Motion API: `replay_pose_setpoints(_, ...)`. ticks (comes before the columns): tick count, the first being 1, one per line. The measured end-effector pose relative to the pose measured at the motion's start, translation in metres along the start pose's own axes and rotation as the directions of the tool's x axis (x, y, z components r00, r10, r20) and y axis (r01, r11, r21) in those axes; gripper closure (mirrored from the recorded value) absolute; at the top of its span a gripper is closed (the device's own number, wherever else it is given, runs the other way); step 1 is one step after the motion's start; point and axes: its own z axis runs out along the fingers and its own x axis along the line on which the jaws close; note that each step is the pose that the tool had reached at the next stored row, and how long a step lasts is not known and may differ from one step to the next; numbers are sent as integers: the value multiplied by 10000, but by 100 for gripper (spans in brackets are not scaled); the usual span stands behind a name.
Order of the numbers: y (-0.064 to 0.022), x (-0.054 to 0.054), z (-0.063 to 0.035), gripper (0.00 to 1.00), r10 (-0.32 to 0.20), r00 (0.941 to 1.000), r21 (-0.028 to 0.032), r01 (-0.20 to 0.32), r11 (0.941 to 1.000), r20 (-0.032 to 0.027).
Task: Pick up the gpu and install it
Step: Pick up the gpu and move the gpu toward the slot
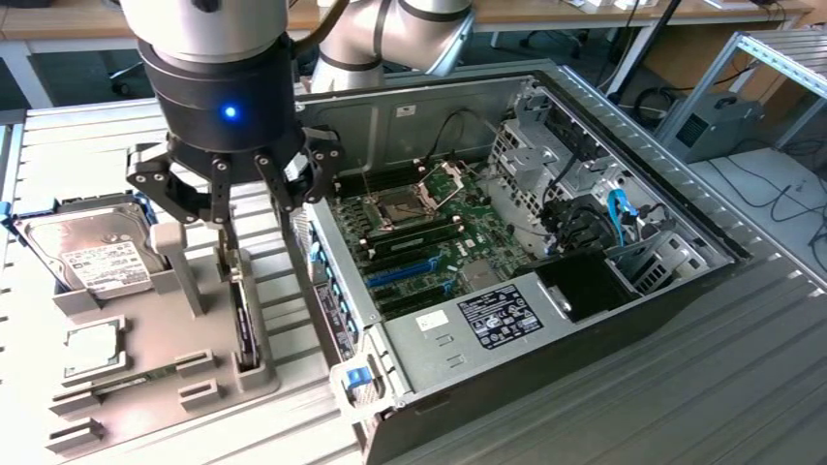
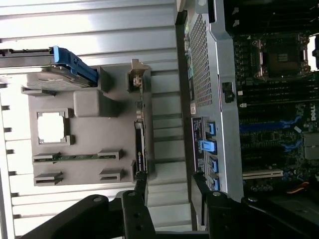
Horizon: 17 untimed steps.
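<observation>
I am hovering my part-open tool (image 1: 252,218) over the gpu (image 1: 242,320) at the case's (image 1: 387,107) 9 o'clock, judging the pickup is requiring jaws straddling its edge.

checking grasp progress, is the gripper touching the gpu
Cannot tell. In the exterior view the open gripper hangs over the gpu and its fingertips overlap the card's end; the wrist view shows no plain gap either.
</observation>
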Motion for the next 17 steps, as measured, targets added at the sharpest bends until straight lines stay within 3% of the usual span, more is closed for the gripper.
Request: replay_pose_setpoints(17, -13, 96, 136, 52, 23, 10000, 0, -23, 10000, 1)
